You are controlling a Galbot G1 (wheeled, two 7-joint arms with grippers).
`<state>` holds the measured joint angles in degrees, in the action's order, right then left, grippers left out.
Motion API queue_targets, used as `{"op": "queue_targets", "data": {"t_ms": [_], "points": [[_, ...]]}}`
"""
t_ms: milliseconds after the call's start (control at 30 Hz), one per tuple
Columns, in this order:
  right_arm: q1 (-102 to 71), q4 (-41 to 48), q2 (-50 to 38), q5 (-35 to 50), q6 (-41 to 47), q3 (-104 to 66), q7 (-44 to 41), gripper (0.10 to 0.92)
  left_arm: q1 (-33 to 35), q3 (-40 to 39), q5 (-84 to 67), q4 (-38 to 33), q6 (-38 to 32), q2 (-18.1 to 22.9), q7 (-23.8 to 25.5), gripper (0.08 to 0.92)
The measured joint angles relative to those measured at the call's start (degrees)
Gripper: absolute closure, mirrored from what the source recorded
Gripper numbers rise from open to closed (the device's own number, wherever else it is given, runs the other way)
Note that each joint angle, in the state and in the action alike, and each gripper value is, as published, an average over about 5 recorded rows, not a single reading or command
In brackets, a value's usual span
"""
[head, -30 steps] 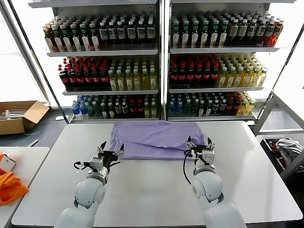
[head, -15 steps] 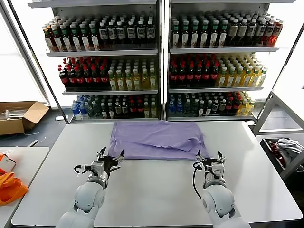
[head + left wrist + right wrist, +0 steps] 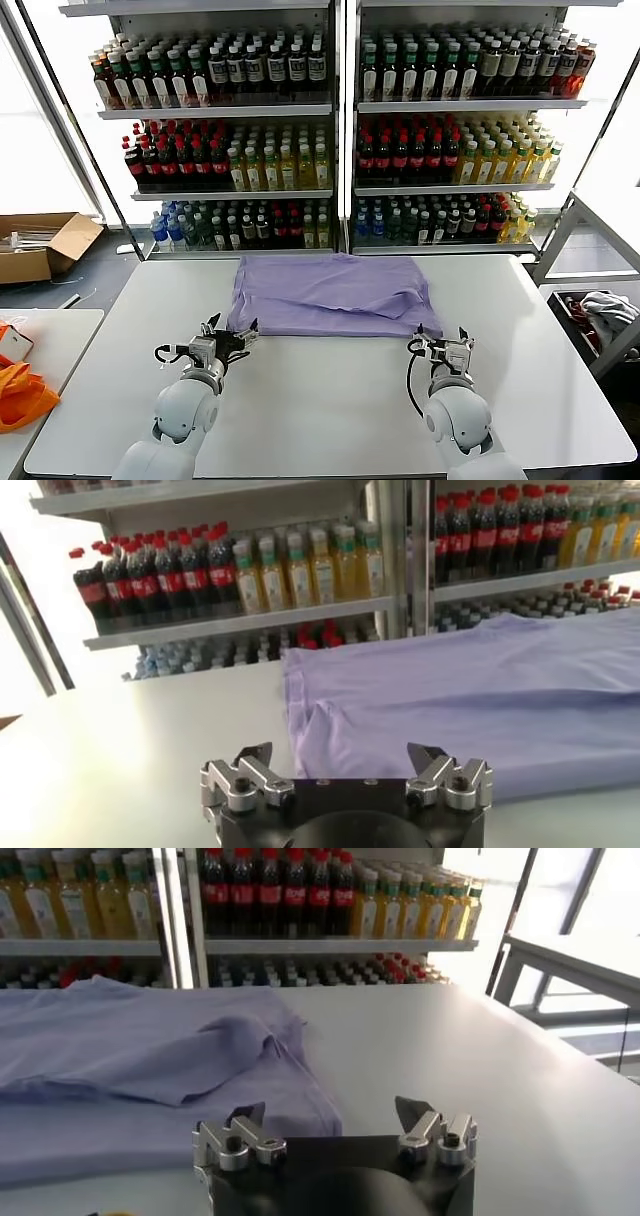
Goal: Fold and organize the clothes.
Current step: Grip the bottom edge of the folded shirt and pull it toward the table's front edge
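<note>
Lavender t-shirt (image 3: 330, 293) lies folded flat on white table (image 3: 540, 330), far-centre, near shelves of bottles (image 3: 340, 130). L gripper (image 3: 229, 338) just off shirt's near-left corner, fingers (image 3: 250, 770) spread, holding nothing. R gripper (image 3: 440, 347) by near-right corner, fingers (image 3: 425, 1123) spread, also empty. Orange fabric (image 3: 20, 395) on side table, well apart.

Both arms are glossy white, built of rounded, bulbous shells, each with a thin black cable looping out beside the wrist. The left gripper (image 3: 226, 336) and right gripper (image 3: 441, 346) are black blocks carrying silvery metal finger links with round screws at the joints.
</note>
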<state>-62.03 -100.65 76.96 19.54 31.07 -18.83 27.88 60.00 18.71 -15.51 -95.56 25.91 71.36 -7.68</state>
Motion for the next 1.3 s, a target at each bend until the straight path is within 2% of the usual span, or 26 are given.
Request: {"op": "queue_targets", "data": {"t_ms": [200,300,400,600,1033,1167,1300], "points": [[0.9,1.72,0.45,0.02,0.26,0.23,-0.11,0.203,0.13,0.23,-0.8,0.38,0.51,-0.14,-0.15,0.181],[1.09,2.56,0.51,0.01,0.27,0.16,-0.3,0.206,0.22,0.23,-1.15,0.72,0.85,-0.14,-0.23,0.226],[1.14,3.24,0.44,-0.1,0.1,0.04,-0.58,0.241,0.22,0.3,-1.61,1.17,1.12,0.01,-0.38,0.308],[0.52,3.82,0.26,-0.59,-0.57,-0.08,-1.45,0.386,0.77,0.19,-2.31,1.45,1.43,0.16,-0.44,0.481],[-3.28,0.91,-0.79,-1.2,-1.54,-0.2,-3.43,0.784,3.4,-0.1,-1.25,0.04,0.86,0.1,0.02,0.857],[-4.48,-0.52,-0.84,-1.12,-1.71,-0.41,-3.71,0.881,4.35,0.04,-0.53,-0.4,0.3,0.35,0.13,0.911],[-5.96,-2.65,-0.94,-1.31,-1.74,-0.4,-3.79,0.901,5.57,0.42,0.22,-1.48,-0.32,0.19,0.18,0.912]]}}
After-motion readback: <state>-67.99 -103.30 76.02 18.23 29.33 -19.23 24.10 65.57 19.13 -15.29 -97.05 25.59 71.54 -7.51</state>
